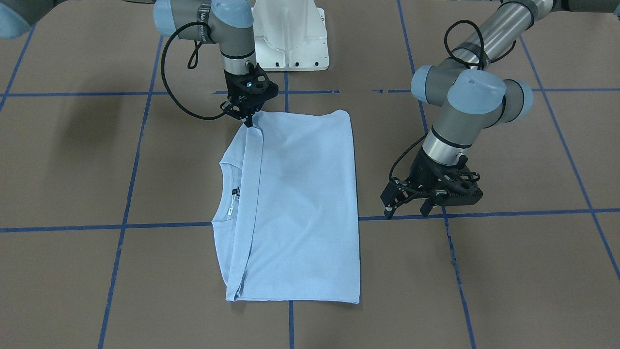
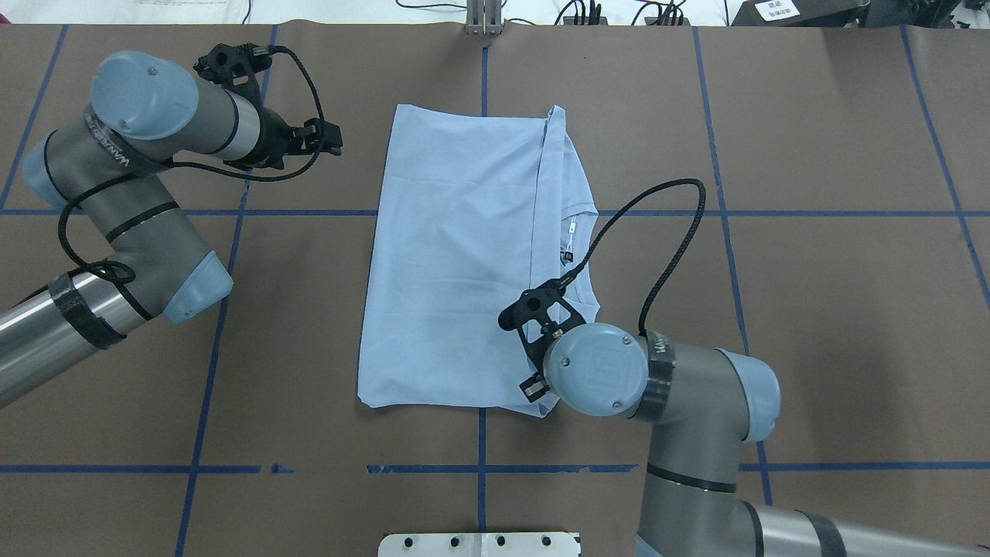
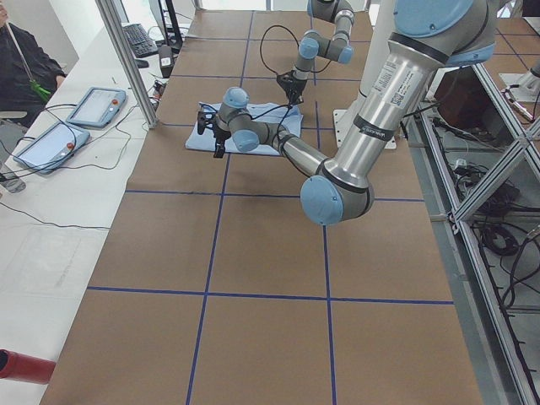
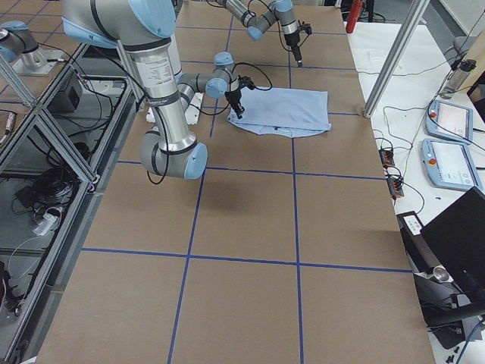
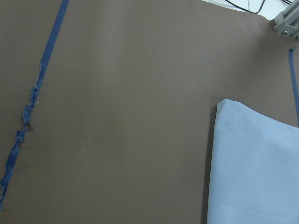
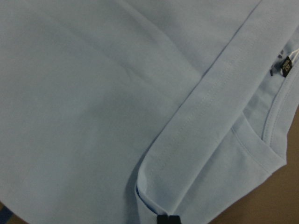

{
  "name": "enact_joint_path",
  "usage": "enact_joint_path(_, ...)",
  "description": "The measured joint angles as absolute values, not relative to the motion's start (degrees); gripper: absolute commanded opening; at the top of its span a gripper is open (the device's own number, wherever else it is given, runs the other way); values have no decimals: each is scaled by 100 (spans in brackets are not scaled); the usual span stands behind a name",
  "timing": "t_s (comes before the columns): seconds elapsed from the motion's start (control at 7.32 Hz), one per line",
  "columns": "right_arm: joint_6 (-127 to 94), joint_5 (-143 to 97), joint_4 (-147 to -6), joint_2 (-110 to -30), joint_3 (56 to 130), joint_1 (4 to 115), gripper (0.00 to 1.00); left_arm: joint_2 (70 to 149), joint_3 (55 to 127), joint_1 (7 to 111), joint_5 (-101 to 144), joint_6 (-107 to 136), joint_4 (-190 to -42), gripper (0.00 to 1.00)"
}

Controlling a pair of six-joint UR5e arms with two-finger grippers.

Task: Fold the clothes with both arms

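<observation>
Mid-fold: pinching T-shirt [image 1: 300,194] corner with right fingers [image 1: 248,117], holding left fingers [image 1: 389,206] open, empty. Probably calls for right release next.

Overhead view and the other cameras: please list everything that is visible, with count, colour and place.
T-shirt: one, light blue, partly folded, flat at the table's centre.
Neck label: one, dark, inside the collar.
Table: one, brown with blue tape lines.
Pedestal base: one, white, at the robot's edge of the table.
Tablets: two, grey, on the side bench.
Person: one, in dark clothing, beside the bench.
Left gripper: one, black, open, over bare table beside the shirt.
Right gripper: one, black, shut on the shirt's corner nearest the robot.
</observation>
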State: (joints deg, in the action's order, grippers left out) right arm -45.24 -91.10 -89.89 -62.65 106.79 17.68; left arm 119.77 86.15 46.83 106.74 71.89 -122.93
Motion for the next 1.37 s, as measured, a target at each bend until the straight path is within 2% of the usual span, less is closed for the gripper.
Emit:
enact_joint_path(0.14,-4576,-9356,-8983,-6648,10929,1877,0,11975,8600,4679,10672,7187,-12314,100)
enact_joint_path(0.27,-4811,-9489,-8980,-7052,11215,1925,9,11969,8585,4678,10671,7179,-12332,100)
enact_joint_path(0.41,-5219,-9620,-8986,-7327,11479,1945,68,11966,8573,4676,10670,7165,-12342,100)
enact_joint_path(0.55,-5545,-9768,-9000,-7443,11645,1994,100,11964,8564,4676,10668,7151,-12346,100)
enact_joint_path(0.96,-5786,-9875,-8978,-7340,11622,2348,100,11962,8550,4676,10662,7137,-12356,100)
enact_joint_path(1.37,-5716,-9865,-9003,-6323,10629,2789,100,11978,8543,4676,10667,7135,-12349,100)
